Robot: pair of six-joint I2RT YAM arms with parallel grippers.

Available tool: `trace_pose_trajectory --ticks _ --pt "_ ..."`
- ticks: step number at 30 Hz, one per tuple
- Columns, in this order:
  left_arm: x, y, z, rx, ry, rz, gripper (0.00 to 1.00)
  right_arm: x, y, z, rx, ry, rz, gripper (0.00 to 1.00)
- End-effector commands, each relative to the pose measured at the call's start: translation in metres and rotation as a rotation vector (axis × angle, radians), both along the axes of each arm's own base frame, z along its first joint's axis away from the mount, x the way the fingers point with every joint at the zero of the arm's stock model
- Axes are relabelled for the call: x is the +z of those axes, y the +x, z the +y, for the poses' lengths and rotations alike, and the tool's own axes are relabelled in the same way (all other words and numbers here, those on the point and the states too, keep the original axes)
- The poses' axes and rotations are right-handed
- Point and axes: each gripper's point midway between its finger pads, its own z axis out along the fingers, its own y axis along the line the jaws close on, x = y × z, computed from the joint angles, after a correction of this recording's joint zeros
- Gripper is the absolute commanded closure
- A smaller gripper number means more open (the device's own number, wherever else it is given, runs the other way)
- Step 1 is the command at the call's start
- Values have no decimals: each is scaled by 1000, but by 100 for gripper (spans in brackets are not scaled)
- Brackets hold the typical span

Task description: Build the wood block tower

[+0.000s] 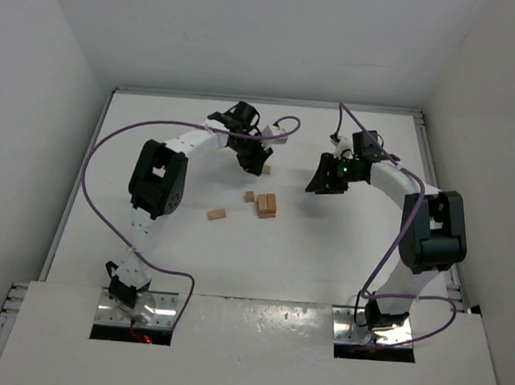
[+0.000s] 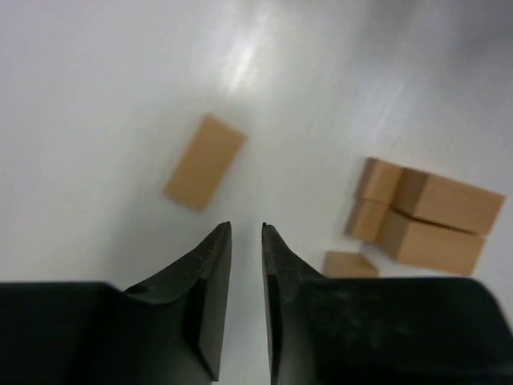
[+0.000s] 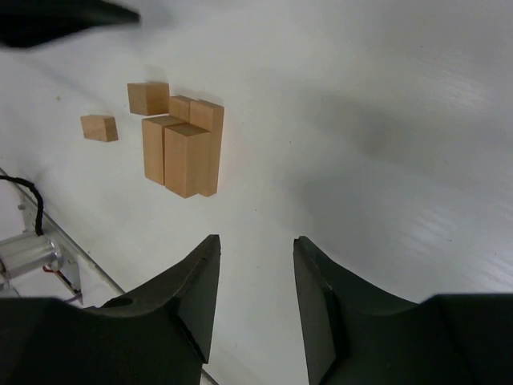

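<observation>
Evidently early, I'm hovering the left gripper (image 2: 245,229) narrowly parted and the right gripper (image 3: 256,241) spread, both empty, near the low orange-tan wooden block tower (image 1: 266,204), with loose tan wooden blocks (image 1: 217,213) beside it awaiting stacking.

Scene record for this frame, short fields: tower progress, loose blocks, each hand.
tower: block cluster, tightly grouped; height unclear
loose blocks: flat block to the cluster's left; small block beside the cluster
left hand: narrowly open, empty
right hand: open, empty, apart from the blocks
</observation>
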Motion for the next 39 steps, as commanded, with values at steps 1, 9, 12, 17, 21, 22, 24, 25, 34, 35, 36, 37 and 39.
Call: trace_pose_trajectory --ticks 1,9,12,17,21,22,24,25,34,35,36,37,39 --pt "98 57 39 171 -75 -258 74 18 11 1 6 10 -65 59" --pt "101 -44 63 337 -120 -158 100 -1 8 18 71 -67 -52 83" --pt "105 -70 71 462 -189 -80 100 -7 4 33 107 -87 -53 90" --pt "96 -109 75 408 -276 74 87 -17 4 46 126 -143 -40 95" --pt "88 -111 93 465 -270 59 61 -25 5 53 144 -176 -27 96" --pt "88 -114 94 465 -269 59 57 -26 4 56 151 -189 -29 96" --pt "83 -115 98 476 -263 70 44 -31 5 56 150 -206 -23 96" --pt "78 -115 100 487 -251 68 42 -30 6 59 156 -207 -25 96" --pt "65 -100 106 549 -202 74 39 -38 8 70 186 -221 -8 93" --pt "64 -98 106 549 -200 76 39 -38 7 71 195 -223 -9 92" --pt "64 -98 106 549 -200 76 37 -37 7 74 199 -224 -14 90" --pt "64 -96 105 549 -200 76 37 -39 9 74 202 -223 -12 90" --pt "62 -97 103 550 -204 95 37 -39 8 76 207 -224 -9 88"
